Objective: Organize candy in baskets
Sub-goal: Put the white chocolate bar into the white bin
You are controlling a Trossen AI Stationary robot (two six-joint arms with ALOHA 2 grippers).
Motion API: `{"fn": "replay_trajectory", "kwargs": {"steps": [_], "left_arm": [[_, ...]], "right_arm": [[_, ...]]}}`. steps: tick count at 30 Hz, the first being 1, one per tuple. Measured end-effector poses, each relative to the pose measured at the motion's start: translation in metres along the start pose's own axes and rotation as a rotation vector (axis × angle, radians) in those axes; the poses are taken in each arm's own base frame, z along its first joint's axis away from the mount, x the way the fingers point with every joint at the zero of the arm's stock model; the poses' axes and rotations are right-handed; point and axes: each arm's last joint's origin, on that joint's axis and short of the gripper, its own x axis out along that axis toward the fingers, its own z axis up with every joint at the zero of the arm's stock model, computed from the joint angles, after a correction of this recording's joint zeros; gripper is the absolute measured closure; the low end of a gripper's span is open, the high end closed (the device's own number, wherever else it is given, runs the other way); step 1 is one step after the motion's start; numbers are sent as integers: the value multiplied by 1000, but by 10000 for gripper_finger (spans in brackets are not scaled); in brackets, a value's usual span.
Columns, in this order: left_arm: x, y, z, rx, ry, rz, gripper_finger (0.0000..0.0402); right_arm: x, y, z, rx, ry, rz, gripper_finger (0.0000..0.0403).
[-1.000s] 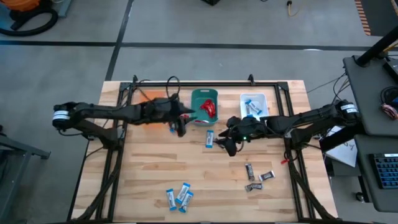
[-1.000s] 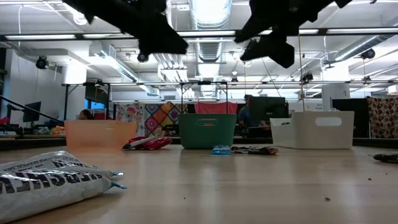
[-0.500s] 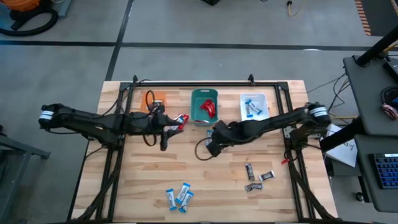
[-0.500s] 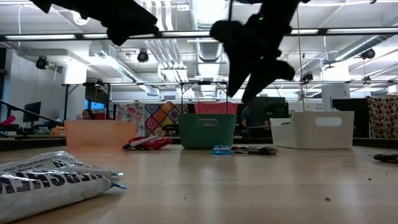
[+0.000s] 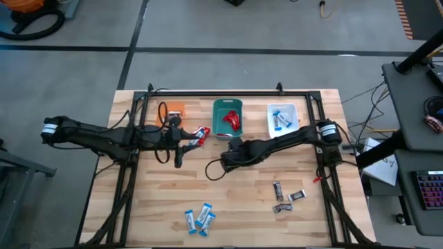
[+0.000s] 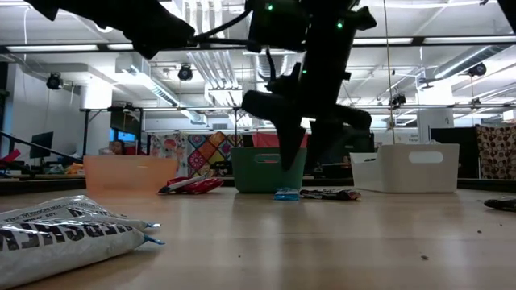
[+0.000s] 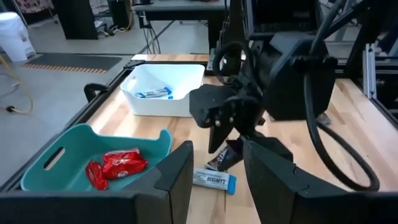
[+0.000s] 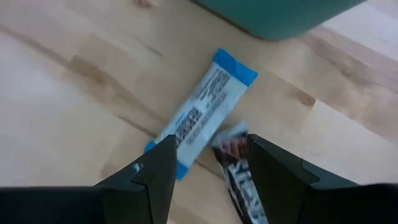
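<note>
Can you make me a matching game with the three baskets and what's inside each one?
Things:
1. teal basket
2. white basket
3. orange basket

What's inside:
A. blue-and-white candy
B. no candy that can be seen
C. red candy

Pairs: 1-C, 2-A, 3-B

Bright, even ceiling light (glaring in the low view), soft shadows.
</note>
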Motion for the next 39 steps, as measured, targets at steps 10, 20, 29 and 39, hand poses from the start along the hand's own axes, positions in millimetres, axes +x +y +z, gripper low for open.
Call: {"fn": "replay_trajectory", "kwargs": {"steps": [10, 20, 29, 39], "left_arm": [[0, 0, 1, 19, -3, 1, 276], [0, 0, 1, 22, -4, 1, 276], [0, 0, 1, 21, -5, 2, 276], [0, 0, 0, 22, -3, 1, 276]], "right_arm": [[30, 1, -1, 39, -12, -63, 218], [34, 1, 5, 75, -72, -64, 218], [34, 6, 10, 136, -154, -24, 218], [50, 5, 2, 173, -108, -57, 218]]}}
